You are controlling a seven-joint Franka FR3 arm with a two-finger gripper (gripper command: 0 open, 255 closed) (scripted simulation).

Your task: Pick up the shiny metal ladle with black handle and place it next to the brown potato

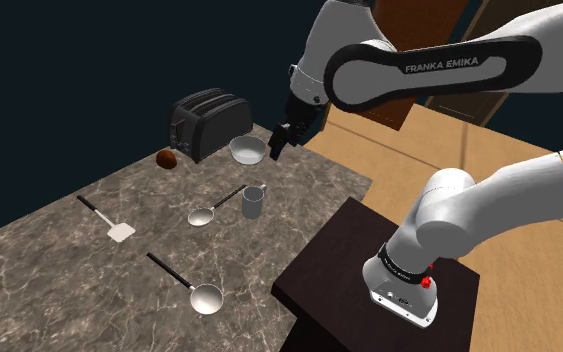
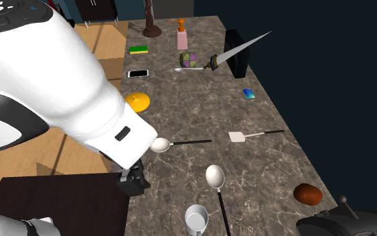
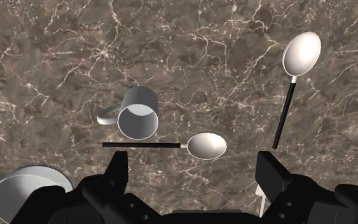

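Our gripper [image 3: 193, 168] hung wide and empty over the ladle [image 3: 206, 145] by the mug [image 3: 138, 114]. We judged it light, stiff and slippery, best pinched across its black handle [image 3: 140, 145].

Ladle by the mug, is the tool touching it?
Apart. In the wrist view the open tool hangs above the counter, and the ladle lies down there, clear of both fingers.

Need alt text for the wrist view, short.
The black gripper, open and empty, hangs over a brown marbled counter. Close to it, a metal ladle with a black handle lies beside a pale mug. A second ladle lies farther off, and a pale bowl sits by the gripper.
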